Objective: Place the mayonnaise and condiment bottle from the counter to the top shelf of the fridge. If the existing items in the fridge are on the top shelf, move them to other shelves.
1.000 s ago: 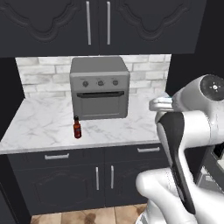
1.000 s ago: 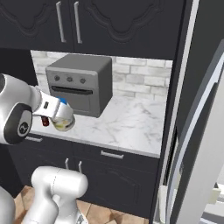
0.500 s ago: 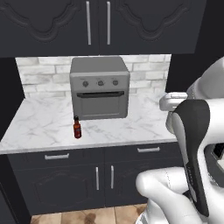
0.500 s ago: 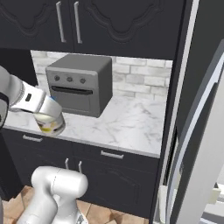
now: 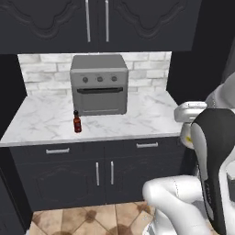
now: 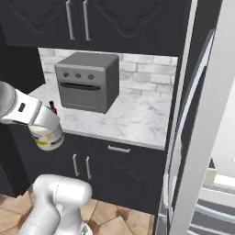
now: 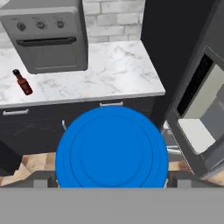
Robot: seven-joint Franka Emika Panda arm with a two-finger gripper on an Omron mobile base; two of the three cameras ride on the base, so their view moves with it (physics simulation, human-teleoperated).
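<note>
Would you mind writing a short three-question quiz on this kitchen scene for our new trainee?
1. True or false: the condiment bottle stands on the counter, in front of the toaster oven's left corner as the left base view shows it.
2. What does the gripper carry?
A. the mayonnaise
B. the dark red bottle
C. nothing
3. Fill in: seen from the hand view, the jar's lid is ____ in colour.

Key:
1. True
2. A; the jar is off the counter, in the air, under the hand.
3. Blue
</note>
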